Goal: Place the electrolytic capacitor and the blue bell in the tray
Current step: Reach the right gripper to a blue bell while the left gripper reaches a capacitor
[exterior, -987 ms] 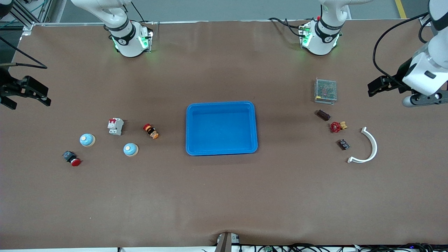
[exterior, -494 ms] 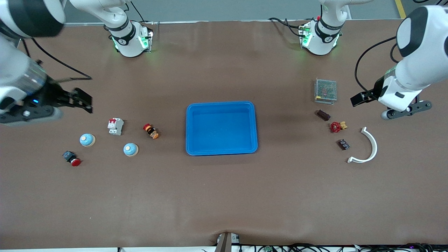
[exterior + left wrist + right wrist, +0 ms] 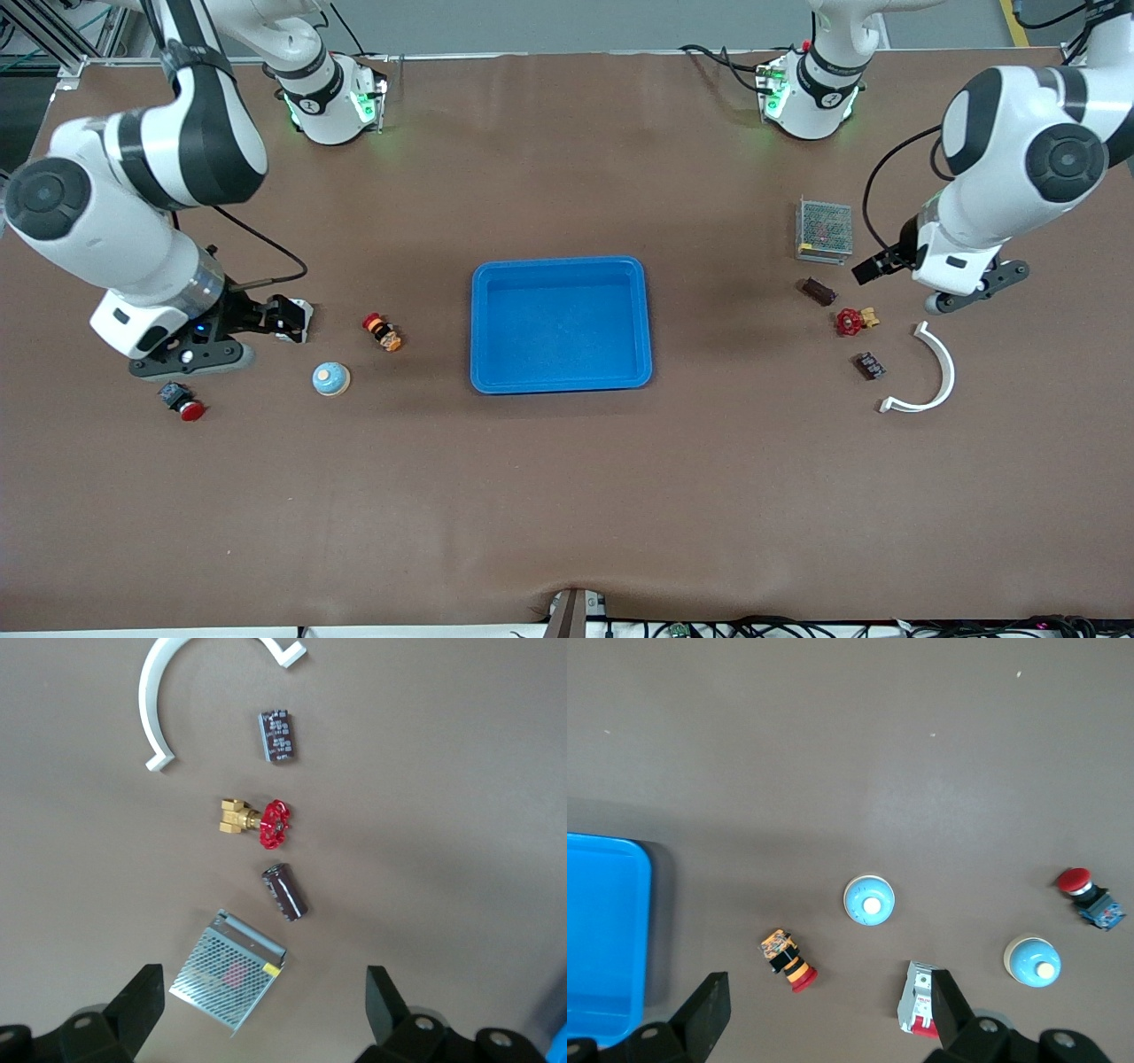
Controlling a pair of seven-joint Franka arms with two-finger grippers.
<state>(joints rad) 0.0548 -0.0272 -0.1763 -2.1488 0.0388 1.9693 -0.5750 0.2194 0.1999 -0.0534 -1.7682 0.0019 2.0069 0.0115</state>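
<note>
Beside capacitor [image 3: 284,891]: valve [image 3: 259,820], mesh box [image 3: 227,969].

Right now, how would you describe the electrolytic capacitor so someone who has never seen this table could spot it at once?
Start at the blue tray mid-table and look toward the left arm's end, to the metal-mesh power supply box. Just nearer the front camera lies the electrolytic capacitor, between that box and the red-handled brass valve. It is the only plain dark brown cylinder lying on its side; the other dark part nearby is flat and rectangular.
</note>
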